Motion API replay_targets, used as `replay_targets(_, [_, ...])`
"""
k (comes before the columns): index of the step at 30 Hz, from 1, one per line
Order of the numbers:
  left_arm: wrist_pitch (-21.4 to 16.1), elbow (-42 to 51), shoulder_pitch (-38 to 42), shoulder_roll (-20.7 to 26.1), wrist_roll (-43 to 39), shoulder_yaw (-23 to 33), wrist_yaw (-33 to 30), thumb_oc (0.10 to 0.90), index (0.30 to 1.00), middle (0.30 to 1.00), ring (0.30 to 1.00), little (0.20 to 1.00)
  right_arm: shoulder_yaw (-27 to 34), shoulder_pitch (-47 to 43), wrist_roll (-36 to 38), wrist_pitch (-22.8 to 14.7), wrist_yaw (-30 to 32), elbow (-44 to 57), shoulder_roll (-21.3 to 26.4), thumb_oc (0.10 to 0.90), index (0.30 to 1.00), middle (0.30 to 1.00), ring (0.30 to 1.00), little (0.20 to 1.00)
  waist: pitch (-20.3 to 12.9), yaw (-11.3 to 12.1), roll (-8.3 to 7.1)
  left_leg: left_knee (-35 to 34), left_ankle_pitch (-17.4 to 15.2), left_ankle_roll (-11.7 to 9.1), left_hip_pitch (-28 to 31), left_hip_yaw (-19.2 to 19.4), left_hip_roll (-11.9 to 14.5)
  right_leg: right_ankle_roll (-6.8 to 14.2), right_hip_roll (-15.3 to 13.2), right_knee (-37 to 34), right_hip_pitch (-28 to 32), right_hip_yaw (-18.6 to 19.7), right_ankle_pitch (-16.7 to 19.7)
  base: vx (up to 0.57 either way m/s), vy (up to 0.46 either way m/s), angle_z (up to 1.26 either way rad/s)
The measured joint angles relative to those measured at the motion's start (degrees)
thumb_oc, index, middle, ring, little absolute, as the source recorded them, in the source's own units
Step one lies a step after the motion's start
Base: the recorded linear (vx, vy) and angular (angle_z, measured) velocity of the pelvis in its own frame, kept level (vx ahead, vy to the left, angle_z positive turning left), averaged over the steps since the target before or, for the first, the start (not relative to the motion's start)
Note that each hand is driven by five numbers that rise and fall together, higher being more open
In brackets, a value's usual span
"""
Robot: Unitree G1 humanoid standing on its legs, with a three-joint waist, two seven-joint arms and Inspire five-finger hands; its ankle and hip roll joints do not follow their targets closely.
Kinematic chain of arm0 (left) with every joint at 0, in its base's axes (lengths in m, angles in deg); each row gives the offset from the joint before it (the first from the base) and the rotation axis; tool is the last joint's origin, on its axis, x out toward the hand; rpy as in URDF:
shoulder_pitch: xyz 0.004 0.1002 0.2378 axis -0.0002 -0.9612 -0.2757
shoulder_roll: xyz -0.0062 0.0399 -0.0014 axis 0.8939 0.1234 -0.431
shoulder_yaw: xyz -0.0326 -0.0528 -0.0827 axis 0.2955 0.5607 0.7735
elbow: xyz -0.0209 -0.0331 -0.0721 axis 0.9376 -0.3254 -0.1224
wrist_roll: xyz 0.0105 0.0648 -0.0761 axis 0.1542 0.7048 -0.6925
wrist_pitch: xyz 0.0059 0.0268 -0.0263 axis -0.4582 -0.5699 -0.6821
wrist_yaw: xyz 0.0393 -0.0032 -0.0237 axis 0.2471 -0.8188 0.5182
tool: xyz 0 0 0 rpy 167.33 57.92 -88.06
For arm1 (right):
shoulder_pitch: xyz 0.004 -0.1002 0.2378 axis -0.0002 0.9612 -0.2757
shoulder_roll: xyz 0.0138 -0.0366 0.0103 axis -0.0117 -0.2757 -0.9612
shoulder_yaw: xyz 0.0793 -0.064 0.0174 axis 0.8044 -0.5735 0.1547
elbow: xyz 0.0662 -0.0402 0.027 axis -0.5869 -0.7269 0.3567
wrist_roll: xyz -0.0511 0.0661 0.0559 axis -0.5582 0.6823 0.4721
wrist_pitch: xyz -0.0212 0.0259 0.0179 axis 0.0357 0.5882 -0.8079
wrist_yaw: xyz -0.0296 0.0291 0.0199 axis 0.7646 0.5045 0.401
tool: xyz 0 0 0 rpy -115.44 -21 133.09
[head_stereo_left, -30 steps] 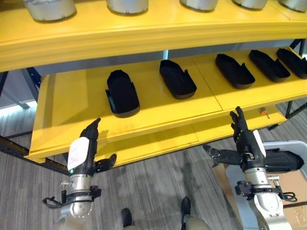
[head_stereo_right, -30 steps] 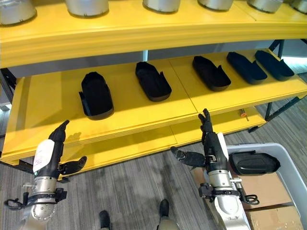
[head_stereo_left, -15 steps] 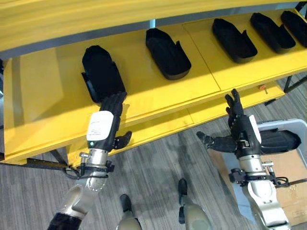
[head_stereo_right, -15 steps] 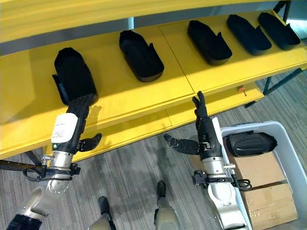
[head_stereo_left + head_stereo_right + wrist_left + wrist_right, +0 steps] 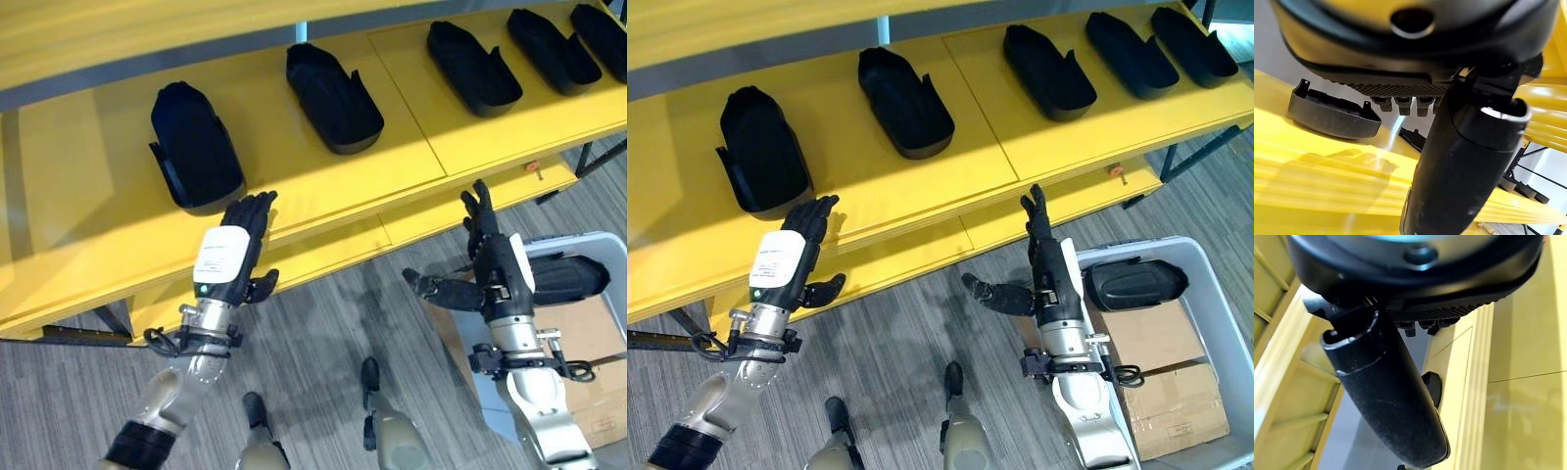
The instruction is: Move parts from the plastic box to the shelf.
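Five black parts lie in a row on the yellow shelf (image 5: 921, 186). The left hand (image 5: 789, 262) is raised at the shelf's front edge, just below the leftmost part (image 5: 761, 147), fingers straight, holding nothing. The right hand (image 5: 1050, 279) is upright below the shelf edge, fingers extended, thumb out, empty. One black part (image 5: 1129, 284) sits in the grey plastic box (image 5: 1215, 328) beside it, on cardboard.

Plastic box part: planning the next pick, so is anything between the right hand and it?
Nothing visible. The right hand is open, beside the plastic box, and the black part lies uncovered at the box's far end.
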Motion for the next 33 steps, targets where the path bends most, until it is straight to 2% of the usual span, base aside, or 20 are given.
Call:
replay_targets(7, [0.7,-4.5,1.5,0.0,0.2,-1.7,0.0,0.900,1.000,1.000,1.000,1.000,0.0,-0.4,-0.1,0.0,0.1,0.0,0.0,0.900,1.000,1.000,1.000,1.000,0.8,0.0,-0.78,0.0,0.0,0.0,0.0,0.8,0.1,-0.1,0.0,0.0,-0.4,0.4,0.0,0.00,0.001,-0.02])
replay_targets(19, [3.5,-9.3,3.6,-0.2,0.6,-2.0,-0.4,0.900,1.000,1.000,1.000,1.000,-0.1,-0.5,-0.1,0.0,0.1,0.0,0.0,0.900,1.000,1.000,1.000,1.000,1.3,0.0,-1.04,0.0,0.0,-0.1,-0.7,1.1,0.1,-0.1,0.1,0.0,-1.3,0.8,0.2,0.00,-0.001,0.00])
replay_targets(33, [5.1,-10.9,5.8,-0.4,0.6,-1.3,-3.4,0.900,1.000,1.000,1.000,1.000,-0.1,-0.5,-0.1,0.0,0.1,0.0,0.0,0.900,1.000,1.000,1.000,1.000,2.3,-0.3,-2.11,0.0,0.0,-0.1,-0.8,1.2,0.2,-0.2,0.2,0.0,-1.5,1.0,0.3,0.00,0.000,0.00])
